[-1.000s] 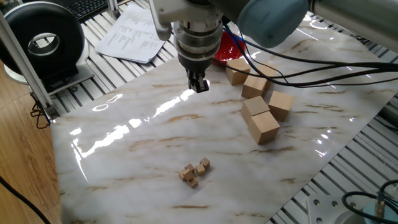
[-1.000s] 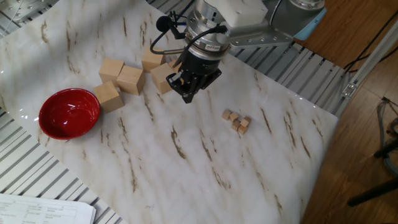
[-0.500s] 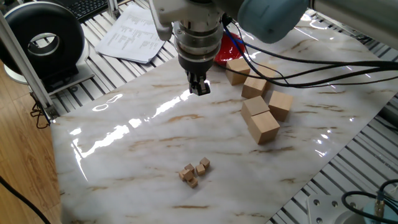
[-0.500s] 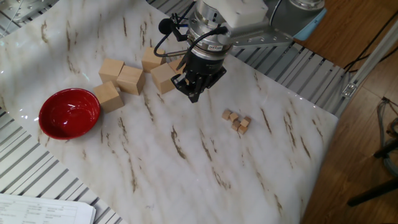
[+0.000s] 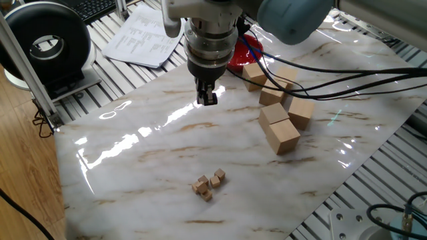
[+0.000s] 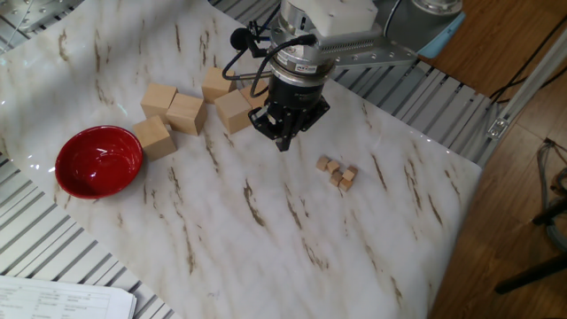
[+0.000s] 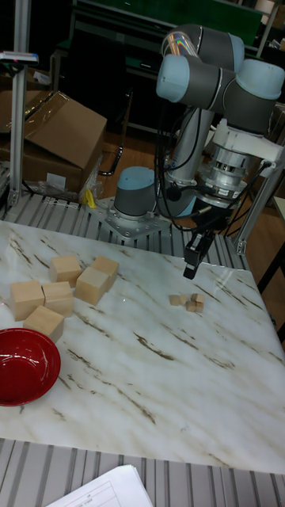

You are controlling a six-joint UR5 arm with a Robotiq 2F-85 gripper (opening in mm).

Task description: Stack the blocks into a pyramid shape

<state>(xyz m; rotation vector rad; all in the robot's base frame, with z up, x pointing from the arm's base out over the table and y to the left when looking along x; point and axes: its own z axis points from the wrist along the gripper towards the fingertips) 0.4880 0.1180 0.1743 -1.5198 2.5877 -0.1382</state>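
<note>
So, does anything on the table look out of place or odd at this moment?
Nothing is spilled or damaged. The tiny cubes lie in a loose, uneven cluster on the table, no pyramid yet. The gripper hangs apart from them, holding nothing.

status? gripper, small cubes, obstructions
Gripper shut, empty, above the table. Small cubes clustered flat, no visible stacking. Big blocks and red bowl off to the side, not between gripper and cubes.

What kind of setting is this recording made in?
Probably a robotics lab or workshop bench. The arm is bolted to a slatted aluminium frame with a marble-patterned sheet laid over it, loose cables trail across, and cardboard boxes sit behind.
</note>
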